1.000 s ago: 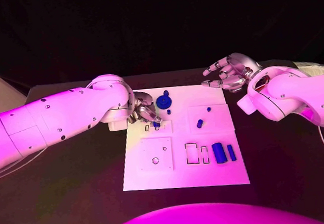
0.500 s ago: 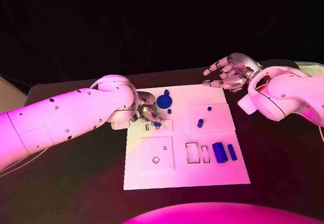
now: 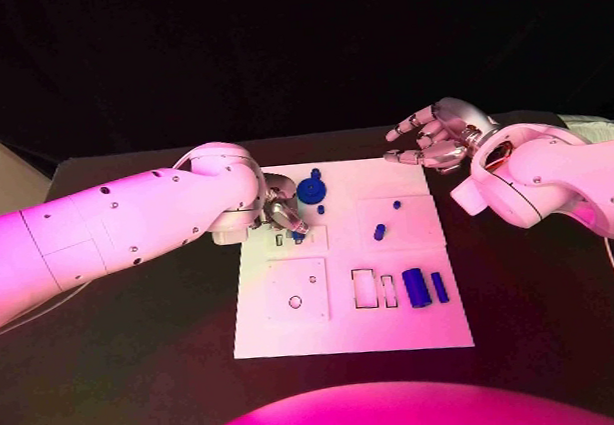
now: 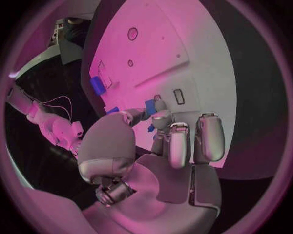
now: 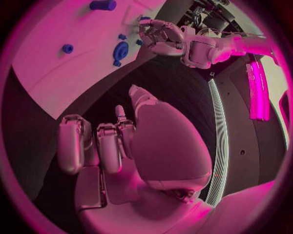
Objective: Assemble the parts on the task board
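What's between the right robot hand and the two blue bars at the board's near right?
A small blue peg. The right robot hand hovers off the task board's far right corner; the blue bars lie on open board, with only a small blue peg roughly between.

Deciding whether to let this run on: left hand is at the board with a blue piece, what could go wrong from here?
1. The left hand pinches a small blue part at its fingertips; that light hold could let it slip or tilt.
2. It works close to the blue disc and small peg, so it may knock them.
3. The arm covers the task board edge in the head view.
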{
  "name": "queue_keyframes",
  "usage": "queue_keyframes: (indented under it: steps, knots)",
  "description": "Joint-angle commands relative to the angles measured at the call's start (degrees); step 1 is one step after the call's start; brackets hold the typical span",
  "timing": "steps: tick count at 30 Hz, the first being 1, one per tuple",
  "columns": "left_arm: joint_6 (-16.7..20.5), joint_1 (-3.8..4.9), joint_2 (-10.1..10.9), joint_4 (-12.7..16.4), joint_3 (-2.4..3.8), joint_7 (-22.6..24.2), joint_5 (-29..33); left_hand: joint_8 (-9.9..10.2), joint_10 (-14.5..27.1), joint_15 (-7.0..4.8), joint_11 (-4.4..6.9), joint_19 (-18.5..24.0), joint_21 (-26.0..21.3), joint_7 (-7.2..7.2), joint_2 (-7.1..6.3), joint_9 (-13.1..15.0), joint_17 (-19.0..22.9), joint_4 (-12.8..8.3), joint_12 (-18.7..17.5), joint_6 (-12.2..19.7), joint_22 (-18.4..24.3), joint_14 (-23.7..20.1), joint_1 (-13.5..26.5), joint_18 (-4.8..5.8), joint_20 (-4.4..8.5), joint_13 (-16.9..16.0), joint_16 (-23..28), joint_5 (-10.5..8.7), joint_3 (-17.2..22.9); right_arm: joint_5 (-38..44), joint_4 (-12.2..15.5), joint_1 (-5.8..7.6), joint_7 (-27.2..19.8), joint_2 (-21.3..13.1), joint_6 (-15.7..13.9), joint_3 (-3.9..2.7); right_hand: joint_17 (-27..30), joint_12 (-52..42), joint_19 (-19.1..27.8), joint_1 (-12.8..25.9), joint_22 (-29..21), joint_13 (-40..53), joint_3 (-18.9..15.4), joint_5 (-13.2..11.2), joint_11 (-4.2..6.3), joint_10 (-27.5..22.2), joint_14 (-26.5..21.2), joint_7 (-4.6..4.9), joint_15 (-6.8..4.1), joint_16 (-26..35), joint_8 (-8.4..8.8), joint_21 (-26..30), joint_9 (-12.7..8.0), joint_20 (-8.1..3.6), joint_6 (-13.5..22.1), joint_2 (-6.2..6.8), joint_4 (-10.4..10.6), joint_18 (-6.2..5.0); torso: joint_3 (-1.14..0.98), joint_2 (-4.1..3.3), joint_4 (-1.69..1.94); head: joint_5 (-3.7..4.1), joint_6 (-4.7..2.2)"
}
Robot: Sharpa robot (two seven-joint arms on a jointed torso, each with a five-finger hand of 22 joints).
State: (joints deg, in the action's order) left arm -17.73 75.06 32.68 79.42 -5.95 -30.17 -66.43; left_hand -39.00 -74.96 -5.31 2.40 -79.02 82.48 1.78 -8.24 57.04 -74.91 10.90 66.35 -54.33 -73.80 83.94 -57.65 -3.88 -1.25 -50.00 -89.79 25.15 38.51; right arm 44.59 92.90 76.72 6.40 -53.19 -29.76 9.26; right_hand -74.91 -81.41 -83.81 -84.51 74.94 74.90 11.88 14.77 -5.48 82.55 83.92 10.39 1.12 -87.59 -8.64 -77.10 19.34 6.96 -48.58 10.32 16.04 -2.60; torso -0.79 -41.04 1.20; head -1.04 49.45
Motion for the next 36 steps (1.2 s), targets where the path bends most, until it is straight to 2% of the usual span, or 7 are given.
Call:
queue_keyframes:
  steps: [1, 12, 36]
  knots:
    - [-1.28, 0.01, -0.10, -0.03, -0.06, 0.16, -0.73, 0.18, -0.32, 0.11, 0.05, -0.14, 0.04, -0.25, -0.14, 0.06, -14.76, -11.61, 0.14, 0.04, -0.04, 5.96, -0.57, 0.22, -0.30, 0.10, -0.01, 0.22, 11.24, 0.43, -0.05, -0.02, -0.29, 0.01, 0.42, -0.02, -9.52, 0.22, 0.27, 0.68, 6.91, 7.12, 0.30, -0.30, 0.08, -0.49, 4.52, -0.01, -0.12, 0.18, -0.24, 0.20, 0.08, -0.10, 0.45, -0.07, 0.08, -0.54, -0.02, 0.01, -0.02, 0.01, 0.06]
    - [-1.88, -0.01, -0.08, -0.04, -0.18, 0.12, -0.95, 0.19, -0.30, 0.10, 0.05, -0.09, 0.01, -0.25, -0.17, 0.06, -14.76, -11.68, 0.09, 0.05, 0.03, 5.96, -0.64, 0.21, -0.30, 0.18, -0.01, 0.22, 11.25, 0.43, -0.08, -0.02, -0.32, 0.05, 0.42, -0.02, -9.52, 0.22, 0.27, 0.68, 6.91, 7.12, 0.30, -0.30, 0.08, -0.49, 4.52, -0.01, -0.12, 0.18, -0.24, 0.20, 0.08, -0.10, 0.45, -0.07, 0.08, -0.54, 0.05, 0.03, 0.04, 0.00, -0.02]
    - [-2.74, -0.05, 0.08, -0.12, -0.36, 0.10, -1.05, 0.21, -0.24, 0.10, 0.05, -0.11, 0.02, -0.24, -0.18, 0.06, -14.76, -11.76, -0.01, 0.06, 0.00, 5.96, -0.73, 0.21, -0.29, 0.33, -0.01, 0.21, 11.26, 0.43, -0.08, -0.05, -0.33, 0.17, 0.46, -0.02, -9.52, 0.22, 0.27, 0.68, 6.91, 7.12, 0.30, -0.30, 0.08, -0.49, 4.52, -0.01, -0.12, 0.18, -0.24, 0.20, 0.08, -0.10, 0.45, -0.07, 0.08, -0.54, -0.01, 0.02, 0.01, -0.16, 0.17]
